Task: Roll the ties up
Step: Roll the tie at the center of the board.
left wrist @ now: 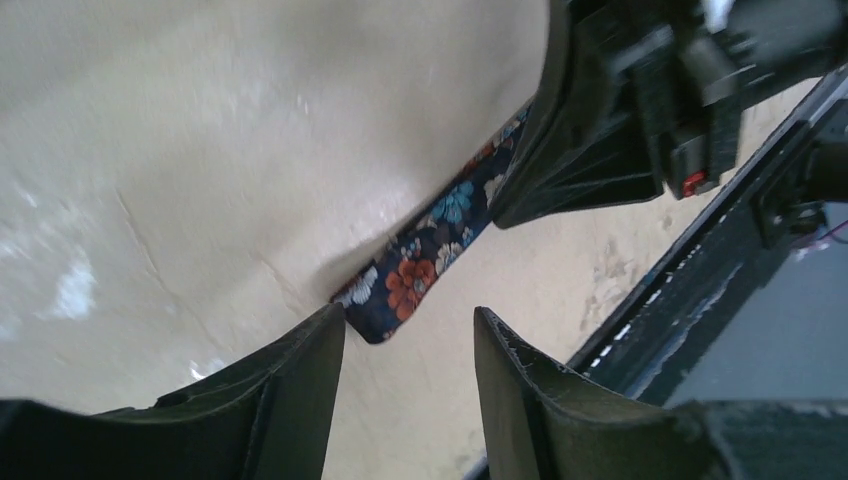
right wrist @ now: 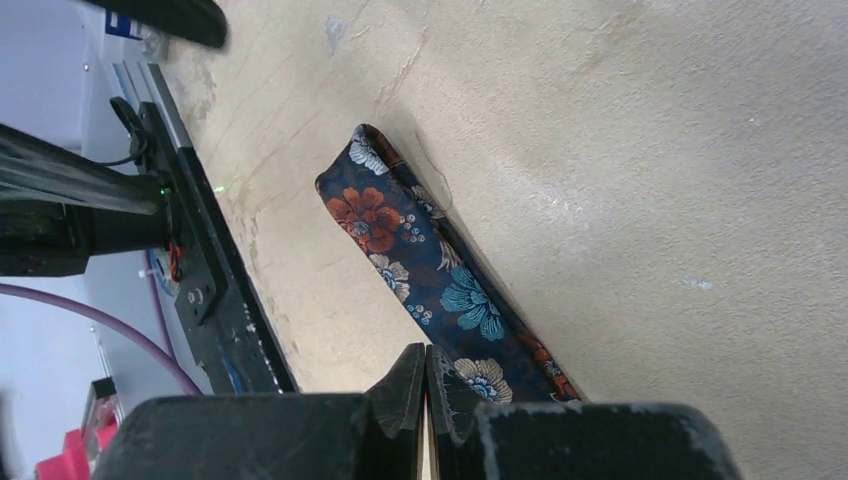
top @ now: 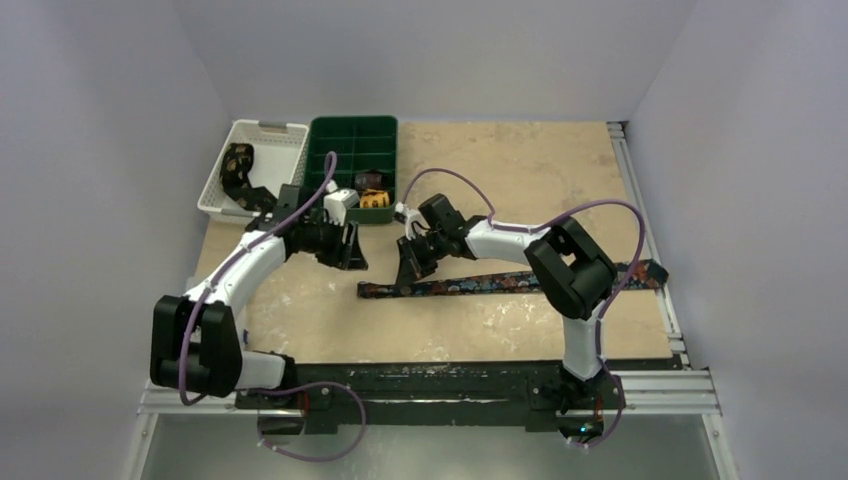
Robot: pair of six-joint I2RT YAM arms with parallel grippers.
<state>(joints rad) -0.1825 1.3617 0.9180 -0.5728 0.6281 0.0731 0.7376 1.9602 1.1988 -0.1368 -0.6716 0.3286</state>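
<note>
Left wrist view, left pincer [left wrist: 408,314] jaws apart near navy floral tie [left wrist: 418,272] end, right pincer [right wrist: 426,352] closed beside tie

This looks like a robot lab. Plain white walls [top: 100,120] box in a flat beige desk [top: 520,170]. Two white-and-black robot arms [top: 250,262] are bolted to a silver metal rail [top: 670,392] at its edge.

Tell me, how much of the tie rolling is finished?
A brown roll and a yellow roll already sit in the green divided tray. The long navy flowered tie lies flat, unrolled: the right gripper is shut over it, the left gripper open at its tip. Still to do: rolling it, plus the black-and-gold tie in the white basket.
</note>
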